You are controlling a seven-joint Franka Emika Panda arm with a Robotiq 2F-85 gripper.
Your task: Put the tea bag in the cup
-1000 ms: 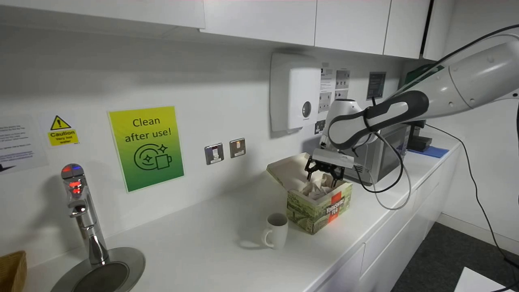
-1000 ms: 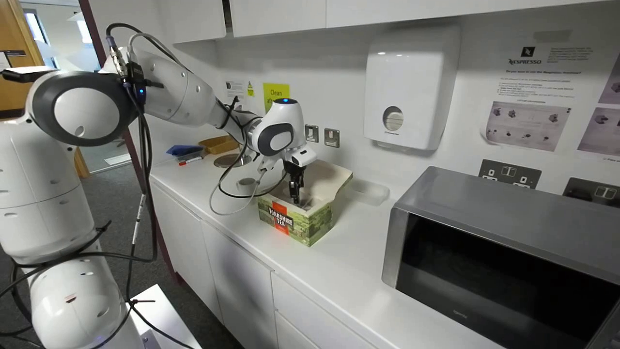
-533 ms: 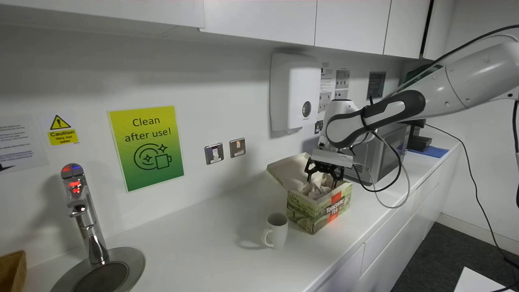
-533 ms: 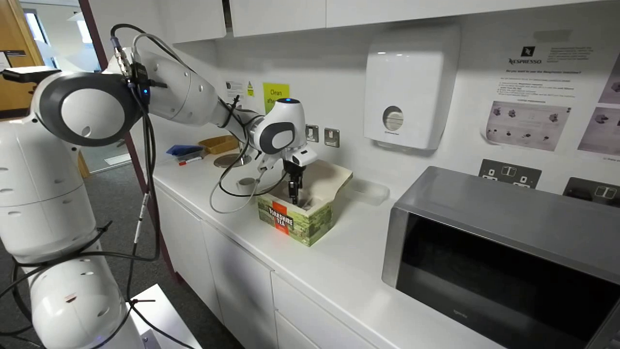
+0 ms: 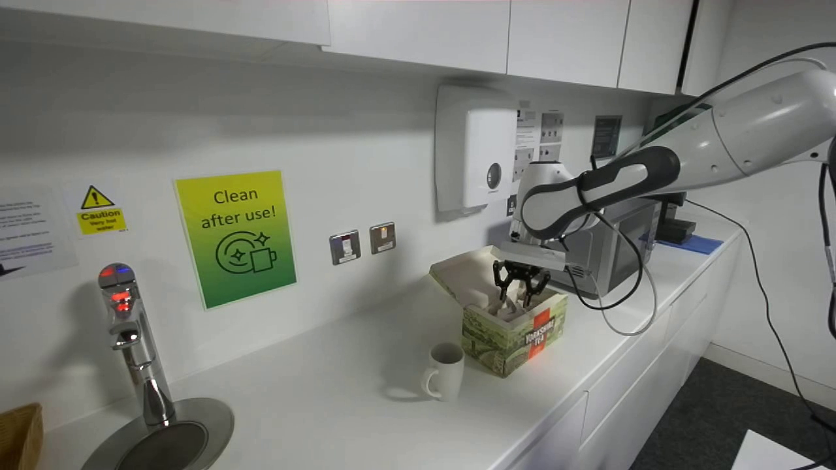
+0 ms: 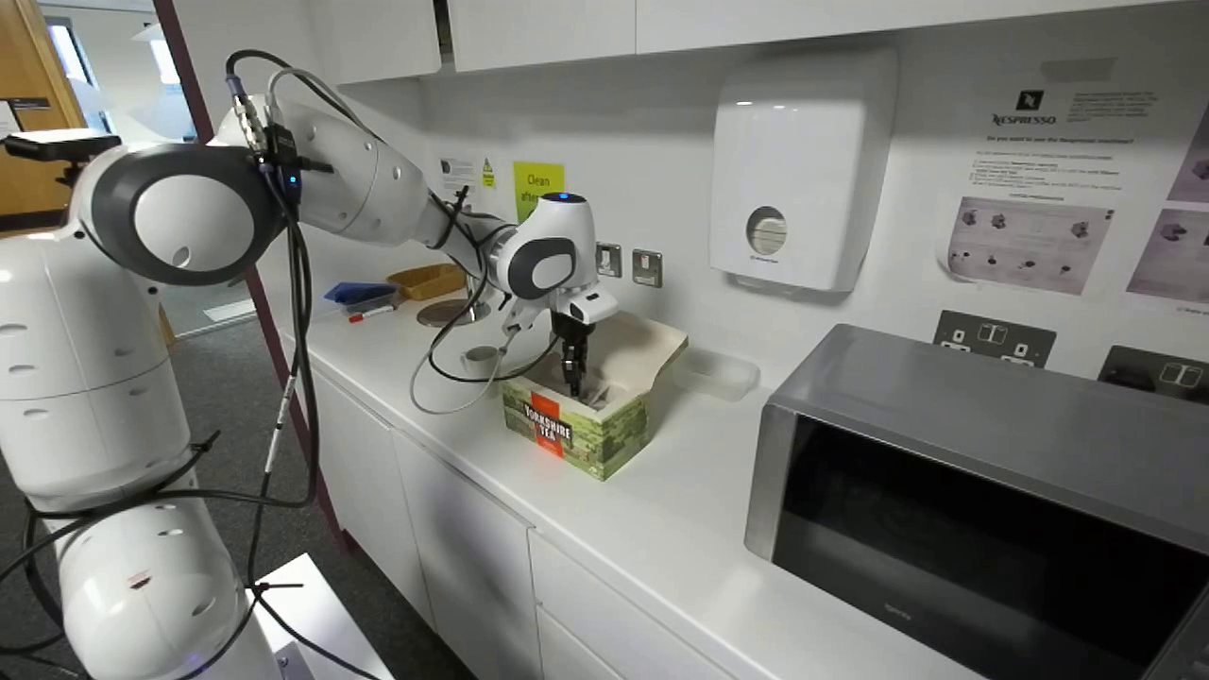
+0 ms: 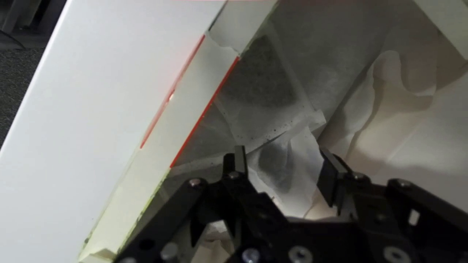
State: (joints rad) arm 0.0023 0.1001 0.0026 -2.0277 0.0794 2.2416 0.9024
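Note:
The tea box (image 5: pixel 509 349), green with a red label, stands open on the counter in both exterior views (image 6: pixel 609 442). The white cup (image 5: pixel 448 375) stands upright beside it; it also shows in an exterior view (image 6: pixel 480 361), partly behind the cables. My gripper (image 5: pixel 514 303) points down into the box, also in an exterior view (image 6: pixel 574 389). In the wrist view the gripper (image 7: pixel 280 149) is part open, with a crumpled whitish tea bag (image 7: pixel 283 170) between its fingers. The bag lies close to both fingers; a firm grip does not show. More tea bags (image 7: pixel 263 84) lie beside it.
The box's raised lid (image 5: pixel 460 274) leans toward the wall. A microwave (image 6: pixel 945 406) stands on the counter beyond the box. A clear plastic tray (image 6: pixel 723 375) lies behind the box. A tap (image 5: pixel 140 352) and a wicker basket (image 5: pixel 23 434) are at the far end.
My gripper's fingers have come closer together over the last half second. The hand has shifted only slightly inside the box opening. Cup and box have not moved.

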